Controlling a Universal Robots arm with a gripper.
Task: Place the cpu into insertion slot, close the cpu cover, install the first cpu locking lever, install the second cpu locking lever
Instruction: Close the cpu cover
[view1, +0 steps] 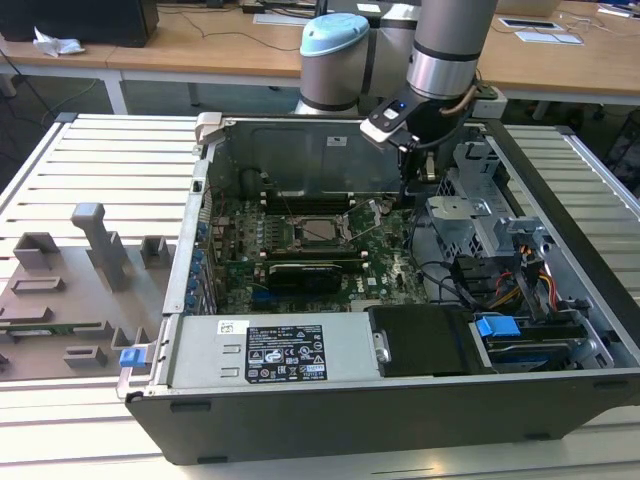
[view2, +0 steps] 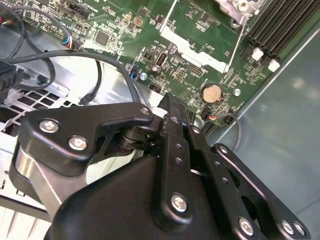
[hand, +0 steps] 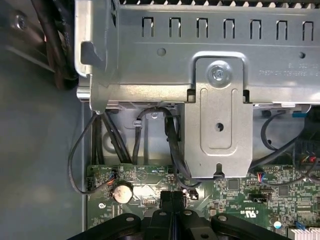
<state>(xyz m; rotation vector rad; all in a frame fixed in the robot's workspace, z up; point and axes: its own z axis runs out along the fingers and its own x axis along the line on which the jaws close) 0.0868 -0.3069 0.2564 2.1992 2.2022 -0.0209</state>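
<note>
The exterior view stands off the arm (view1: 452, 45), high and slanting down, far enough back to take in the whole open computer case (view1: 400, 420) on the slatted worktop (view1: 100, 150). In it the tool (view1: 412, 182) hangs over the green motherboard (view1: 300, 255). Both wrist views sit close behind the tool and look along it at the board. The second wrist view faces past the tool's tip toward the memory slots (view2: 285, 25). The first wrist view faces the other way, toward a metal drive bracket (hand: 217, 115) beyond the tool. Both share the coin cell (view2: 213, 92) just beside the tool's tip.
</note>
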